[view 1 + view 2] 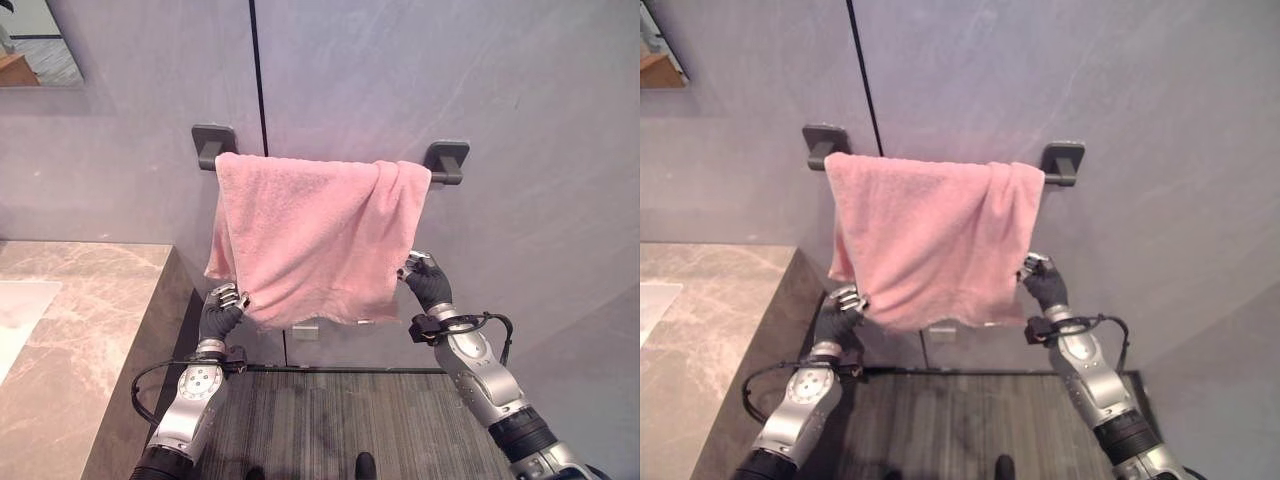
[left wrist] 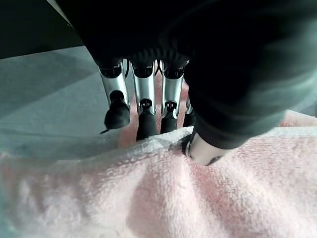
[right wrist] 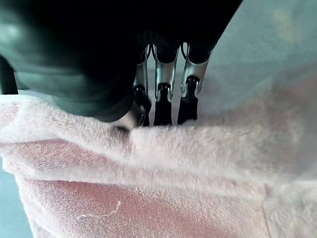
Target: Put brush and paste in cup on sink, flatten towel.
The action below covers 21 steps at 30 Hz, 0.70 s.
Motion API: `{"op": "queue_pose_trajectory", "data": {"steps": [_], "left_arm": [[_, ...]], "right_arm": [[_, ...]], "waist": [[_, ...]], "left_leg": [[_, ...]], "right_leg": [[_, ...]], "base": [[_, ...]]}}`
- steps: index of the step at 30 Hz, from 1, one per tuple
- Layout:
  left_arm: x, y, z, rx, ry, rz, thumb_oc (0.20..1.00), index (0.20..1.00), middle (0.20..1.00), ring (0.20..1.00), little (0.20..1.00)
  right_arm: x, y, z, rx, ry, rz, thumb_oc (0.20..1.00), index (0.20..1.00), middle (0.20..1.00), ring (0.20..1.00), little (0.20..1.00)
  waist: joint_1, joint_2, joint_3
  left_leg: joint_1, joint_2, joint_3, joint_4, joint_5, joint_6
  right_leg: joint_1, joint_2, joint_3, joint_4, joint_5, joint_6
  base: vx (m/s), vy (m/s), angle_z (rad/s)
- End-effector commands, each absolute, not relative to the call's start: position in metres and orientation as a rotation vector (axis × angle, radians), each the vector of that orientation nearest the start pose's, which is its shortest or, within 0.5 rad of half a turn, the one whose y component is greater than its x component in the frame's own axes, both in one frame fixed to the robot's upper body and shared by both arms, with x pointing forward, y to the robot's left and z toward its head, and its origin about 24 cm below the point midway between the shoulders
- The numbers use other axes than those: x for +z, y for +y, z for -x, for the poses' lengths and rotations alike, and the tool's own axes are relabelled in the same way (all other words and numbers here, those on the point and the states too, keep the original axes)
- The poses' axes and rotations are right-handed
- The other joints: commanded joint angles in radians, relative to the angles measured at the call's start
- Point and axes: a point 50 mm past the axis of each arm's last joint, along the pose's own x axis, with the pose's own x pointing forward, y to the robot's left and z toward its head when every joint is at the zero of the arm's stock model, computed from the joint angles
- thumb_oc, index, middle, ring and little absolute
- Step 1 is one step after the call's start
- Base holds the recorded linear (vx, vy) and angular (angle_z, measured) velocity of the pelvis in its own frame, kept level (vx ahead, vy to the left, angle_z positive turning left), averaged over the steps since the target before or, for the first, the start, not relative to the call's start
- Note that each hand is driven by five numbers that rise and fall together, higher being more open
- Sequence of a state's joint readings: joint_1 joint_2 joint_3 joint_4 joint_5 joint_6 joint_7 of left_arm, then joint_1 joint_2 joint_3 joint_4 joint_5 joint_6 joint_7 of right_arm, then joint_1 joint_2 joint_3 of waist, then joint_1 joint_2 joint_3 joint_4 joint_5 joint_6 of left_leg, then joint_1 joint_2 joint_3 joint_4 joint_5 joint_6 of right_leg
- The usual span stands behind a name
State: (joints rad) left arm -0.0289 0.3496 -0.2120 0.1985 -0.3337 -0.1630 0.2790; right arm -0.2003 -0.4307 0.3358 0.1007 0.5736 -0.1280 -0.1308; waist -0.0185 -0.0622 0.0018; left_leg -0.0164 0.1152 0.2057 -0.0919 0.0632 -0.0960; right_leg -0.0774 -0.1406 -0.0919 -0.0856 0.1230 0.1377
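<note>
Now flattening step: pink towel draped bunched over wall rail. Left robot hand pinching lower left edge, right robot hand pinching right edge. Next: pull edges apart, evenly, smoothing folds.

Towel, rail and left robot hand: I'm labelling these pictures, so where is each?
Towel (image 1: 310,235): left eye view, middle of the hanging cloth.
Rail (image 1: 447,178): left eye view, bare end by the right bracket.
Left robot hand (image 1: 220,318): left eye view, dark back of the hand, pinching the towel's edge.
</note>
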Motion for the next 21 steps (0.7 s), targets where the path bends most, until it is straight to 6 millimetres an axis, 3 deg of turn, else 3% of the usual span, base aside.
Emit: {"op": "queue_pose_trajectory", "data": {"steps": [1, 2, 3, 13, 14, 17, 18, 21], "left_arm": [[0.034, 0.196, -0.263, 0.09, -0.018, -0.134, 0.304, 0.304, 0.304, 0.304, 0.304], [0.033, 0.197, -0.263, 0.086, -0.016, -0.143, 0.529, 0.529, 0.529, 0.529, 0.529], [0.034, 0.197, -0.263, 0.088, -0.017, -0.153, 1.0, 1.0, 1.0, 1.0, 1.0], [0.013, 0.213, -0.253, 0.141, 0.08, -0.23, 1.0, 1.0, 1.0, 1.0, 1.0], [0.007, 0.22, -0.248, 0.17, 0.106, -0.236, 1.0, 1.0, 1.0, 1.0, 1.0], [0.0, 0.227, -0.244, 0.183, 0.137, -0.262, 1.0, 1.0, 1.0, 1.0, 1.0], [-0.013, 0.237, -0.234, 0.227, 0.199, -0.237, 1.0, 1.0, 1.0, 1.0, 1.0], [-0.027, 0.243, -0.227, 0.257, 0.267, -0.226, 1.0, 1.0, 1.0, 1.0, 1.0]], "right_arm": [[0.092, -0.15, -0.289, 0.187, -0.18, -0.139, 1.0, 1.0, 1.0, 1.0, 1.0], [0.092, -0.151, -0.289, 0.185, -0.179, -0.131, 1.0, 1.0, 1.0, 1.0, 1.0], [0.091, -0.152, -0.289, 0.182, -0.179, -0.127, 1.0, 1.0, 1.0, 1.0, 1.0], [0.065, -0.173, -0.279, 0.086, -0.086, -0.063, 1.0, 1.0, 1.0, 1.0, 1.0], [0.063, -0.187, -0.275, 0.047, -0.099, 0.048, 1.0, 1.0, 1.0, 1.0, 1.0], [0.058, -0.202, -0.273, -0.01, -0.094, 0.185, 1.0, 1.0, 1.0, 1.0, 1.0], [0.052, -0.219, -0.268, -0.063, -0.079, 0.33, 1.0, 1.0, 1.0, 1.0, 1.0], [0.04, -0.228, -0.264, -0.095, -0.025, 0.368, 1.0, 1.0, 1.0, 1.0, 1.0]], "waist": [[0.005, -0.029, -0.003], [0.005, -0.028, -0.004], [0.005, -0.028, -0.005], [-0.003, -0.016, -0.014], [-0.006, -0.013, -0.016], [-0.008, -0.008, -0.017], [-0.015, -0.002, -0.018], [-0.02, 0.001, -0.02]], "left_leg": [[0.002, 0.03, 0.03, 0.005, 0.011, -0.022], [0.003, 0.03, 0.03, 0.005, 0.01, -0.022], [0.004, 0.03, 0.03, 0.005, 0.01, -0.022], [0.023, 0.028, 0.028, 0.005, 0.002, -0.018], [0.027, 0.026, 0.028, 0.005, 0.0, -0.016], [0.032, 0.024, 0.027, 0.005, -0.003, -0.014], [0.041, 0.023, 0.029, 0.005, -0.005, -0.011], [0.047, 0.022, 0.032, 0.005, -0.007, -0.01]], "right_leg": [[0.009, -0.058, -0.015, -0.002, 0.045, 0.058], [0.01, -0.059, -0.016, -0.002, 0.044, 0.058], [0.012, -0.059, -0.017, -0.002, 0.043, 0.058], [0.03, -0.061, -0.019, -0.002, 0.039, 0.057], [0.034, -0.062, -0.018, -0.002, 0.039, 0.059], [0.039, -0.063, -0.017, -0.002, 0.038, 0.06], [0.045, -0.064, -0.013, -0.002, 0.036, 0.059], [0.048, -0.064, -0.007, -0.002, 0.035, 0.059]], "base": [[0.0, 0.0, 0.0], [0.0, 0.0, 0.0], [0.0, 0.0, 0.0], [0.0, 0.0, 0.0], [0.0, 0.0, 0.0], [0.0, 0.0, 0.0], [0.0, 0.0, 0.0], [0.0, 0.0, 0.0]]}}
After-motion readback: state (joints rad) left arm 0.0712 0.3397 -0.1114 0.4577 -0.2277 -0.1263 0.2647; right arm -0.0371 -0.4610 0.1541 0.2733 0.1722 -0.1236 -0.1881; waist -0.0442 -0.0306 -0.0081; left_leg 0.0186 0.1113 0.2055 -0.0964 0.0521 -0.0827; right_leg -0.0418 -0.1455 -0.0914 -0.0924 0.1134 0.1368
